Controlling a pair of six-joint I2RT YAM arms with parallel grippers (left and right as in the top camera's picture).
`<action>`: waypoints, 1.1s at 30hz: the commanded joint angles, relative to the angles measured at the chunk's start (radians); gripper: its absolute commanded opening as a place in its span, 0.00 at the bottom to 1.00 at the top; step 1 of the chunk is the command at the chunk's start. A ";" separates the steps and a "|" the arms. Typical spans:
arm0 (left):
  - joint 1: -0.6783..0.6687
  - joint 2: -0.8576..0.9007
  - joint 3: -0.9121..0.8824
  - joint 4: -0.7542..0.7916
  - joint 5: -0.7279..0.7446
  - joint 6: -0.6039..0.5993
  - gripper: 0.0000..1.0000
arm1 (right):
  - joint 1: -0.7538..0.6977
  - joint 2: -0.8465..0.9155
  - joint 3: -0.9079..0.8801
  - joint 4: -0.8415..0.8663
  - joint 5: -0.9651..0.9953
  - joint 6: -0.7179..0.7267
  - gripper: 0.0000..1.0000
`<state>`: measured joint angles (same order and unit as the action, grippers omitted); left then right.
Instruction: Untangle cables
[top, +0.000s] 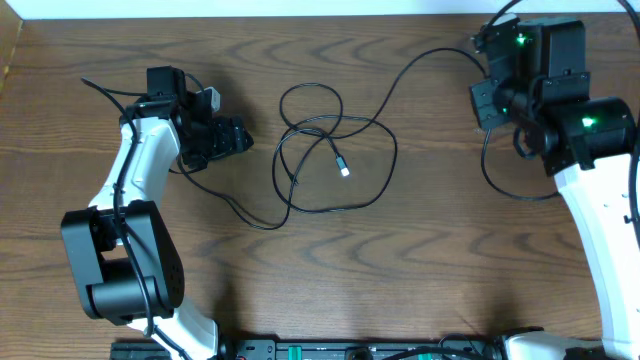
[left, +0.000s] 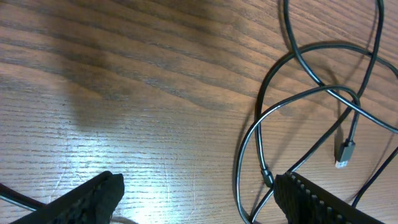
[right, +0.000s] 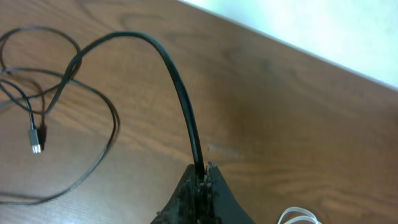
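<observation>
Black cables lie in a loose tangle of crossed loops at the table's middle, with a small plug end inside them. From that tangle one black cable rises to my right gripper, which is shut on it at the far right. My left gripper hangs open just left of the tangle, with nothing between its fingers. The nearest loops and the plug lie by its right finger. A bit of white cable shows beside the right gripper.
A thin black strand trails from under the left arm toward the tangle. The held black cable's tail hangs from the gripper beside the right arm. The table's far edge runs close behind the right gripper.
</observation>
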<state>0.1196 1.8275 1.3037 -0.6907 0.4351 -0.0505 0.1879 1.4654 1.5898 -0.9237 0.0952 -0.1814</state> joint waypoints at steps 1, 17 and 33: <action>-0.001 0.003 0.001 0.000 -0.010 0.008 0.84 | -0.046 0.040 -0.034 -0.019 0.011 0.035 0.01; -0.001 0.003 0.001 0.000 -0.010 0.009 0.84 | -0.181 0.395 -0.074 -0.045 0.011 0.035 0.04; -0.001 0.003 0.001 0.000 -0.010 0.008 0.84 | 0.023 0.452 -0.074 0.159 -0.503 -0.163 0.42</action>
<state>0.1196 1.8275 1.3037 -0.6903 0.4347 -0.0505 0.1299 1.9110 1.5146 -0.8150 -0.3603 -0.2474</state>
